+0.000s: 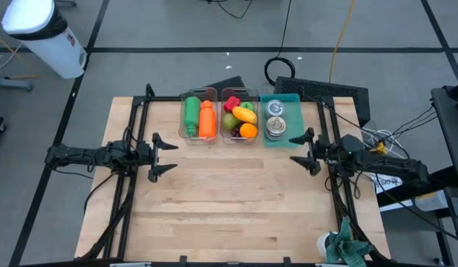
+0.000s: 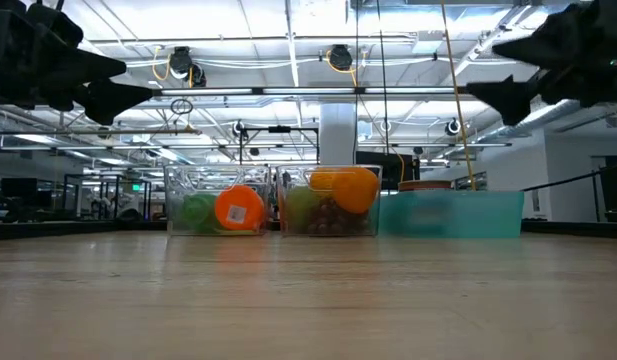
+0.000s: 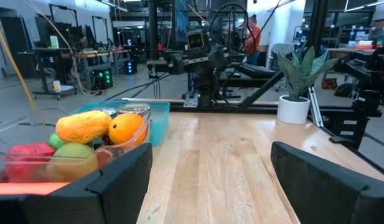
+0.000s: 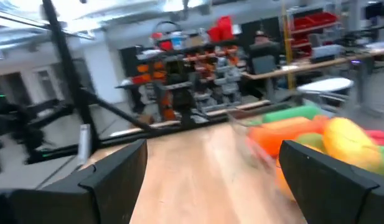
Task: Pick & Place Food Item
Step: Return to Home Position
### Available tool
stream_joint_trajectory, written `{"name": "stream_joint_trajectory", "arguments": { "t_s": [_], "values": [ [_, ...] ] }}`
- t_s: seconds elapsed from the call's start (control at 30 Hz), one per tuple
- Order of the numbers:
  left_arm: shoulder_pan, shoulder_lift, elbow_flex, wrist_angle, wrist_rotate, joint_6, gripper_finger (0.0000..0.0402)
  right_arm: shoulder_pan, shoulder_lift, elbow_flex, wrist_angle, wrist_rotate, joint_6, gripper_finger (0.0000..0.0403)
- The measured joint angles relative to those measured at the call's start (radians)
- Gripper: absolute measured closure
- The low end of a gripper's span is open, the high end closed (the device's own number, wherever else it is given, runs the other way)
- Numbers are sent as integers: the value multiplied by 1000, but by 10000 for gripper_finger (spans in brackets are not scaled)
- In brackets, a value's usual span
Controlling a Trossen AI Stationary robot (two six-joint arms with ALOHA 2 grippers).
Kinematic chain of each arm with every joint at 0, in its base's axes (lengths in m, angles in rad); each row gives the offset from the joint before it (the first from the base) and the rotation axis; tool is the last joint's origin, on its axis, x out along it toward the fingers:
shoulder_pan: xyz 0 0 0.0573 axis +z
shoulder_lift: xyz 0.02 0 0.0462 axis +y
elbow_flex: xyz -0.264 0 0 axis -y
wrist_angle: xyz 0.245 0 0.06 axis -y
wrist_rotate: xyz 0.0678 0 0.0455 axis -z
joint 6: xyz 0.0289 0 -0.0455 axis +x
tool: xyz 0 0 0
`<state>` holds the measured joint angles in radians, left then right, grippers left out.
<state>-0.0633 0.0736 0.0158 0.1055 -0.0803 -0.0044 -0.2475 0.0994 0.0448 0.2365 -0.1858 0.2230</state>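
High view: the left gripper (image 1: 169, 156) and right gripper (image 1: 294, 150) face each other across the table (image 1: 229, 215), each with jaws apart and empty. The mango (image 1: 244, 115) lies on top of other fruit in the fruit bin (image 1: 240, 90), ahead of the right jaws and off to one side. A teal bin (image 1: 288, 97) sits just beside those jaws. To finish the return home well, I judge the right arm should swing sideways and level, away from the teal bin. It should keep its nearer finger off the teal bin's corner and stop mirroring the left arm. The jaws' height cannot be read here.

Low view: both grippers hang well above the table, cut off by the upper corners. The mango cannot be picked out behind the orange (image 2: 354, 190).

Left wrist view: the arm's own fingers (image 3: 117, 180) stand apart with nothing between them. The fruit bin lies beyond one finger, which hides its lower part.

Right wrist view: the jaws are apart and empty. A yellow fruit beyond one finger, probably the mango, is partly hidden by that finger. The shapes beside it cannot be named surely.
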Motion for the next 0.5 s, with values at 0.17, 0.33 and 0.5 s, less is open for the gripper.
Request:
{"name": "stream_joint_trajectory", "arguments": {
  "t_s": [0.17,0.33,0.5],
  "values": [
    [0,0,0,1,0,0,62,143,1,-2,2,96,-6,57],
    [0,0,0,2,0,0,62,295,26,-3,4,229,-28,57],
    [0,0,0,2,0,0,62,378,26,-3,-27,344,-112,57]
  ]
}}
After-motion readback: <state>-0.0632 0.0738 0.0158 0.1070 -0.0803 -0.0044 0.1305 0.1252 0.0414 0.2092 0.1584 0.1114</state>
